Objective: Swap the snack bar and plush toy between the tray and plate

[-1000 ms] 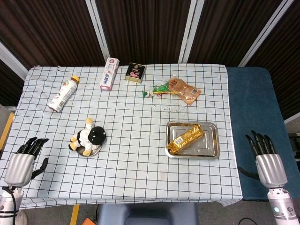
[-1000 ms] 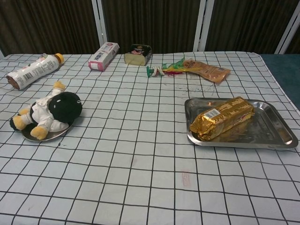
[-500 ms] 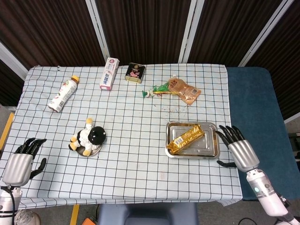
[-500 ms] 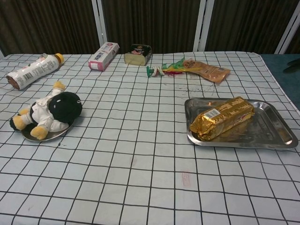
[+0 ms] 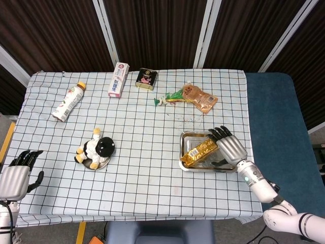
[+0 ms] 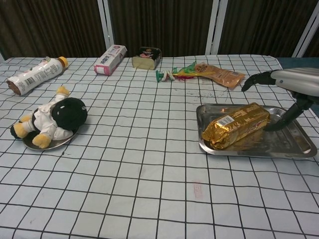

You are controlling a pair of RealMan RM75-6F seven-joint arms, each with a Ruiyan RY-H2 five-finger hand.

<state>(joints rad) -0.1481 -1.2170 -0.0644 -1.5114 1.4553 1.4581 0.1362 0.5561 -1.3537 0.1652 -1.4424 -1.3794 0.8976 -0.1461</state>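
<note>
My right hand (image 5: 229,147) hangs over the right half of the metal tray (image 5: 189,164), fingers apart and holding nothing; in the chest view the same hand (image 6: 291,87) shows its fingers arched above the tray's far rim and its thumb reaching down toward the right end of the snack bar (image 6: 236,125), though I cannot tell whether it touches the wrapper. The gold-wrapped snack bar (image 5: 199,151) lies slantwise inside the tray (image 6: 259,149), its label end toward the tray's near left corner. Well to the left of the tray, the black-and-white plush toy (image 5: 96,149) lies on its side across a small round plate (image 5: 100,164), covering most of it; the chest view shows the toy (image 6: 54,117) with yellow feet hanging over the plate (image 6: 47,146) rim. My left hand (image 5: 15,174) hovers far left of the tray, just inside the table's near left edge, empty with fingers loosely spread. Beyond the tray, toward the dark curtain, a tan pouch (image 5: 200,97) and a green wrapper (image 5: 167,98) lie just beside each other; further left of them stand a dark tin (image 5: 146,79), a white carton (image 5: 118,80) on its side, and a toppled drink bottle (image 5: 67,101). All rest on a white checked tablecloth (image 5: 147,178)
</note>
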